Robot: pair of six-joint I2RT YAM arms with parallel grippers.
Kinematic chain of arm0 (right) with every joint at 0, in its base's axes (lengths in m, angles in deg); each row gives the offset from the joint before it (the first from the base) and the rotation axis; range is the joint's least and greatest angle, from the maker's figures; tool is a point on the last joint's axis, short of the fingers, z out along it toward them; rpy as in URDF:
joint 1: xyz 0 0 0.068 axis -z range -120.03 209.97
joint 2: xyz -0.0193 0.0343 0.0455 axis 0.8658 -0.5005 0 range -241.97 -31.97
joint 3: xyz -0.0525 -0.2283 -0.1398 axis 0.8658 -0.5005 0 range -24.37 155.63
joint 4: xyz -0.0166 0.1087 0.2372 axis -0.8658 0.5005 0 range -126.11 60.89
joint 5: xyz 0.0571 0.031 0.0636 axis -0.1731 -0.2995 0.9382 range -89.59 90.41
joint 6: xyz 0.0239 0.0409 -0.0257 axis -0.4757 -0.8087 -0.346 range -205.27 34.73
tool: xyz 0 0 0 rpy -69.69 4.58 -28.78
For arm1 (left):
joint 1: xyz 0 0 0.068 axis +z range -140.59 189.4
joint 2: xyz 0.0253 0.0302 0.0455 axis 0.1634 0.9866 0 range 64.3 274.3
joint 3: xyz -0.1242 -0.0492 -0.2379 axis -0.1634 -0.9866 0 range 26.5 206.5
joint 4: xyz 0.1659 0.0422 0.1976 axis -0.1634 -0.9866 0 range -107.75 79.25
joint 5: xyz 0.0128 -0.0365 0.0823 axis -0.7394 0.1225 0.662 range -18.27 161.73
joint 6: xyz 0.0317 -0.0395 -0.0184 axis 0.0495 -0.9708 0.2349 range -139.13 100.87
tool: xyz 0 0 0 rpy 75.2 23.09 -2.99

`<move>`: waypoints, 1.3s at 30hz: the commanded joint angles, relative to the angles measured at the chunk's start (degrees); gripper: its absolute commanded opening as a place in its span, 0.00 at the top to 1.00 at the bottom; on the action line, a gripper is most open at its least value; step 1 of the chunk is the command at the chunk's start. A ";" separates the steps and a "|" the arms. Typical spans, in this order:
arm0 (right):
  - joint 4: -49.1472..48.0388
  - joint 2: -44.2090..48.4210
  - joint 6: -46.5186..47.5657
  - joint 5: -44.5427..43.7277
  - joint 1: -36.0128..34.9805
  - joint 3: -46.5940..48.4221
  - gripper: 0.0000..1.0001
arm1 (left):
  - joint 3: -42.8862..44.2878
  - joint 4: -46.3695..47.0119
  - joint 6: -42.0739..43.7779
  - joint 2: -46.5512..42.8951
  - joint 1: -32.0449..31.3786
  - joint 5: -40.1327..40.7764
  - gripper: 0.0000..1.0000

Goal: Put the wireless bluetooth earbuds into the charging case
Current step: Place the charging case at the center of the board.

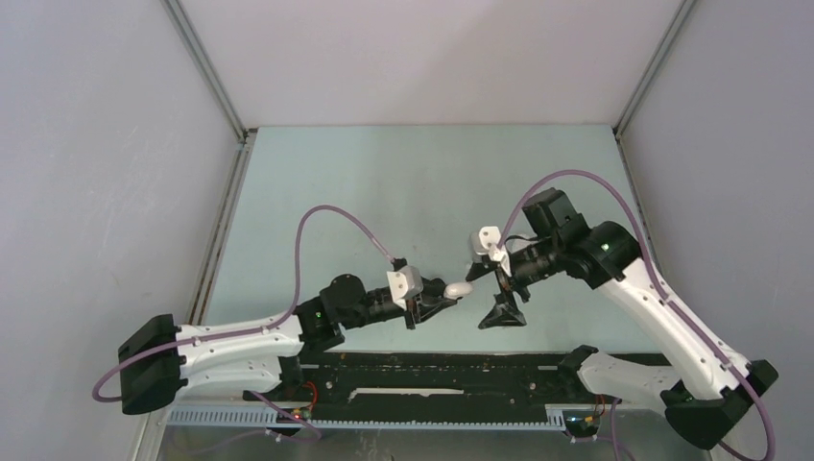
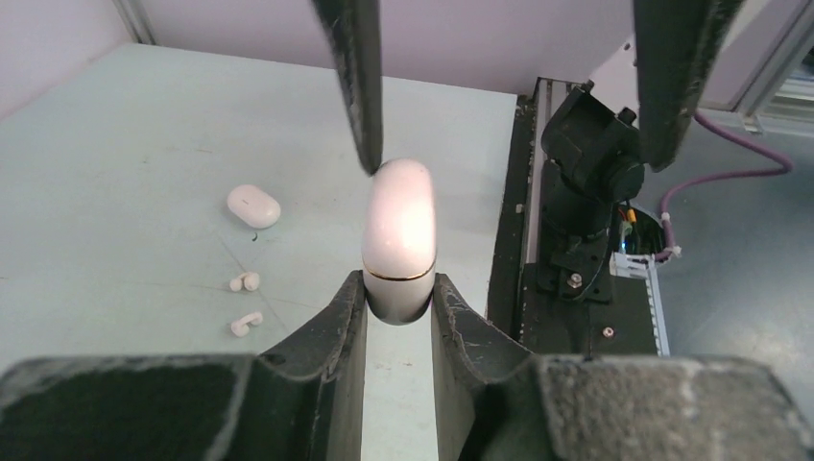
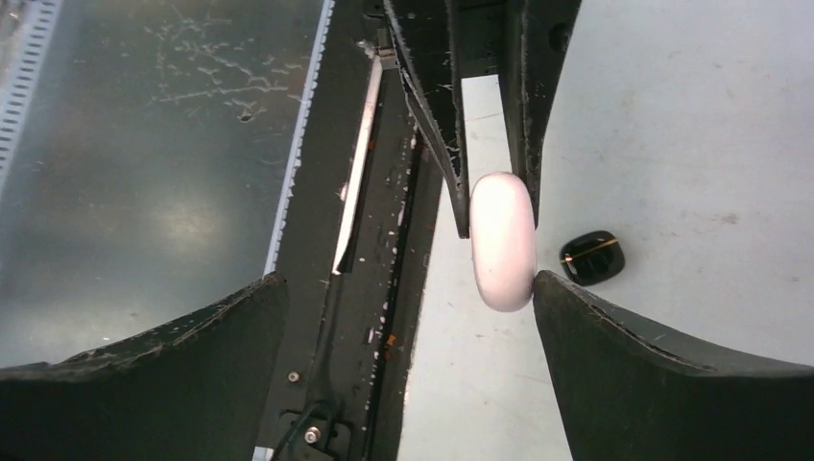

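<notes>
My left gripper [image 1: 443,301] is shut on a closed white charging case [image 1: 459,288] and holds it above the table. In the left wrist view the case [image 2: 398,230] stands between my fingers [image 2: 326,336], with a thin seam near its gripped end. My right gripper [image 1: 502,313] is wide open around the case's free end [image 3: 502,240]; one of its fingers [image 3: 662,375] sits beside the case tip. Two white earbuds [image 2: 244,281] [image 2: 246,324] lie on the table.
A second white case [image 2: 253,206] lies on the table beyond the earbuds. A black case [image 3: 592,256] lies on the table under the held case. The black base rail [image 1: 432,370] runs along the near edge. Grey walls enclose the table [image 1: 413,182].
</notes>
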 commanded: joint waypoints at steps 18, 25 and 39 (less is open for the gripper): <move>-8.45 -6.85 -14.09 -6.14 42.79 -8.25 0.09 | 12.51 -21.29 -37.79 19.50 23.97 3.43 1.00; -18.38 -9.43 -16.82 -16.52 42.72 -13.56 0.10 | 13.58 -18.99 -45.82 29.95 27.02 -2.44 0.92; -29.65 -21.45 -20.64 -30.42 34.72 -13.07 0.15 | 13.49 -22.63 -47.00 35.11 27.94 -0.73 0.62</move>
